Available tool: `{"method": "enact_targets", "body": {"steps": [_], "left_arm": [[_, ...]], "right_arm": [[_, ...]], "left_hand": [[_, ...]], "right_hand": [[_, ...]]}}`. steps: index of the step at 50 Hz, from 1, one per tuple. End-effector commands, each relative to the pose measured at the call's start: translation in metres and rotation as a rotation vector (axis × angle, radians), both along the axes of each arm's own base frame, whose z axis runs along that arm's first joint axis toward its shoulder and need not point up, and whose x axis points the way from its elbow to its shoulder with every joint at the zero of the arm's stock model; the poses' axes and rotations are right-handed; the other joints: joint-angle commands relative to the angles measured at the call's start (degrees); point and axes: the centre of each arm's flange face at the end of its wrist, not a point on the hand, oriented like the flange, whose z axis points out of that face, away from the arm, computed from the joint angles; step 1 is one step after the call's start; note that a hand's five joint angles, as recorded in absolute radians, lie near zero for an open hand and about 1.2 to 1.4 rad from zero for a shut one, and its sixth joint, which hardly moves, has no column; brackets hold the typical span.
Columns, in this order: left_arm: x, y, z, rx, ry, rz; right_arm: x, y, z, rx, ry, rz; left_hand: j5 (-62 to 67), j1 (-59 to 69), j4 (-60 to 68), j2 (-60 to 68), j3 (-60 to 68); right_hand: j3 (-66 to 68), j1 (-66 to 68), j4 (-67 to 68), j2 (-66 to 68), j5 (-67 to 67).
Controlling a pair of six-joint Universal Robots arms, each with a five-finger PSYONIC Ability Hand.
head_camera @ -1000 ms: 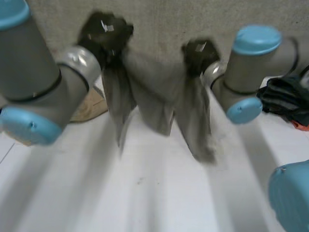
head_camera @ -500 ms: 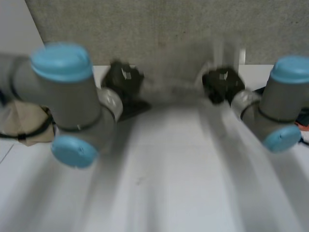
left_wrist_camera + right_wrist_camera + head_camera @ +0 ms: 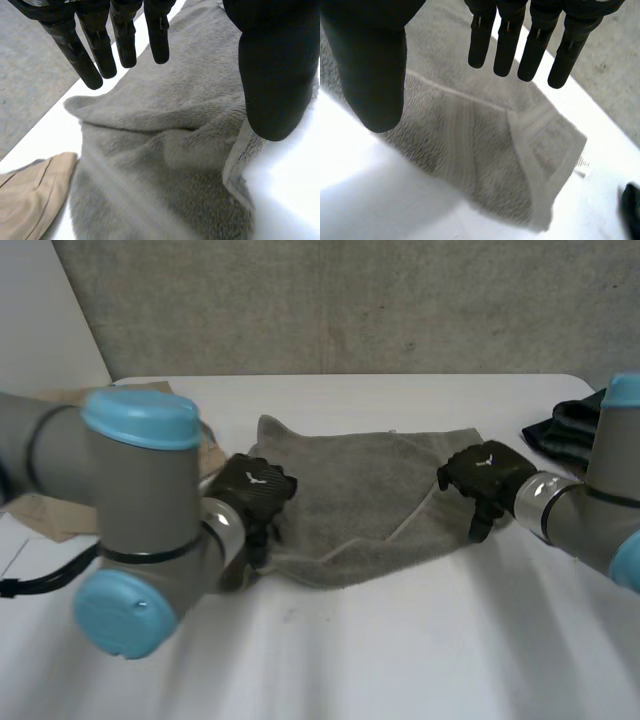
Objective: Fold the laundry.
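left hand [image 3: 255, 485] and right hand [image 3: 485, 472] both released over the towel [image 3: 370, 500]; I'd smooth its bunched end nearest the table's [image 3: 400, 660] left edge before folding

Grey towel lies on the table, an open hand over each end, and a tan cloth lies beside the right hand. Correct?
Not quite. The head view shows the tan cloth beside the left hand, not the right hand. The rest holds: the grey towel lies on the table with an open hand over each end.

The towel [image 3: 360, 502] is grey, the cloth [image 3: 30, 200] beige, the table [image 3: 400, 660] white.
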Motion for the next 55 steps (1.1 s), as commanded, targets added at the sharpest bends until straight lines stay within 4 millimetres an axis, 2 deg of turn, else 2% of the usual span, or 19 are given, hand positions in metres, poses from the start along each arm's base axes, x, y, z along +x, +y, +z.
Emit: {"method": "enact_targets", "body": {"steps": [1, 9, 16, 23, 26, 27, 28, 30, 31, 36, 37, 38, 42, 47, 49, 55], "left_arm": [[0.029, 0.002, 0.013, 0.038, 0.060, 0.047], [0.047, -0.001, 0.009, 0.084, 0.085, 0.053], [0.050, 0.000, 0.003, 0.105, 0.093, 0.061], [0.050, -0.002, 0.003, 0.087, 0.097, 0.065], [0.050, -0.003, 0.003, 0.085, 0.099, 0.069], [0.051, -0.004, 0.003, 0.083, 0.100, 0.072], [0.051, -0.005, 0.003, 0.083, 0.100, 0.075], [0.052, -0.006, 0.003, 0.082, 0.101, 0.080], [0.053, -0.007, 0.003, 0.079, 0.103, 0.082], [0.055, -0.011, 0.003, 0.071, 0.102, 0.091], [0.055, -0.012, 0.003, 0.071, 0.102, 0.092], [0.055, -0.012, 0.003, 0.071, 0.103, 0.091], [0.054, -0.010, 0.003, 0.073, 0.105, 0.088], [0.054, -0.011, 0.003, 0.070, 0.107, 0.090], [0.054, -0.012, 0.003, 0.068, 0.109, 0.089], [0.054, -0.012, 0.002, 0.071, 0.109, 0.088]], "right_arm": [[0.015, -0.007, 0.011, -0.086, 0.101, 0.219], [0.032, -0.034, -0.018, -0.128, 0.204, 0.346], [0.040, -0.061, -0.044, -0.168, 0.248, 0.344], [0.041, -0.078, -0.061, -0.182, 0.277, 0.306], [0.039, -0.081, -0.065, -0.174, 0.275, 0.300], [0.038, -0.082, -0.063, -0.167, 0.271, 0.295], [0.038, -0.082, -0.060, -0.165, 0.266, 0.292], [0.038, -0.080, -0.050, -0.158, 0.244, 0.279], [0.037, -0.080, -0.038, -0.151, 0.207, 0.255], [0.030, -0.081, -0.021, -0.112, 0.092, 0.168], [0.029, -0.081, -0.018, -0.112, 0.082, 0.163], [0.029, -0.081, -0.018, -0.113, 0.079, 0.159], [0.026, -0.080, -0.019, -0.109, 0.083, 0.161], [0.025, -0.081, -0.030, -0.094, 0.108, 0.167], [0.025, -0.080, -0.036, -0.087, 0.125, 0.174], [0.024, -0.083, -0.046, -0.090, 0.153, 0.176]], "left_hand": [[0.2, -1.0, -0.2, -0.5, -0.4], [0.2, -1.0, -0.2, -0.5, -0.4], [0.2, -1.0, -0.2, -0.5, -0.4], [0.2, -1.0, -0.2, -0.5, -0.4], [0.2, -1.0, -0.2, -0.5, -0.4], [0.2, -1.0, -0.2, -0.5, -0.4], [0.2, -1.0, -0.2, -0.5, -0.4], [0.2, -1.0, -0.2, -0.5, -0.4], [0.2, -1.0, -0.2, -0.5, -0.4], [0.2, -1.0, -0.2, -0.5, -0.4], [0.2, -1.0, -0.2, -0.5, -0.4], [0.2, -1.0, -0.2, -0.5, -0.4], [0.2, -1.0, -0.2, -0.5, -0.4], [0.2, -1.0, -0.2, -0.5, -0.4], [0.2, -1.0, -0.2, -0.5, -0.4], [0.2, -1.0, -0.2, -0.5, -0.4]], "right_hand": [[2.4, 1.8, 3.1, 2.8, 4.3], [7.7, 7.0, 8.3, 8.0, 9.5], [7.7, 7.0, 8.3, 8.0, 9.5], [12.4, 11.7, 13.0, 12.7, 14.2], [34.5, 33.8, 35.1, 34.9, 36.3], [51.1, 50.4, 51.7, 51.5, 52.9], [51.2, 50.6, 51.9, 51.6, 53.1], [51.3, 50.6, 51.9, 51.6, 53.1], [51.3, 50.6, 51.9, 51.6, 53.1], [51.3, 50.6, 51.9, 51.6, 53.1], [36.4, 35.7, 37.0, 36.8, 38.3], [24.8, 24.1, 25.4, 25.1, 26.6], [26.8, 26.2, 27.5, 27.2, 28.7], [18.4, 17.8, 19.1, 18.8, 20.3], [11.1, 10.4, 11.7, 11.4, 12.9], [9.7, 9.0, 10.3, 10.1, 11.5]]}}
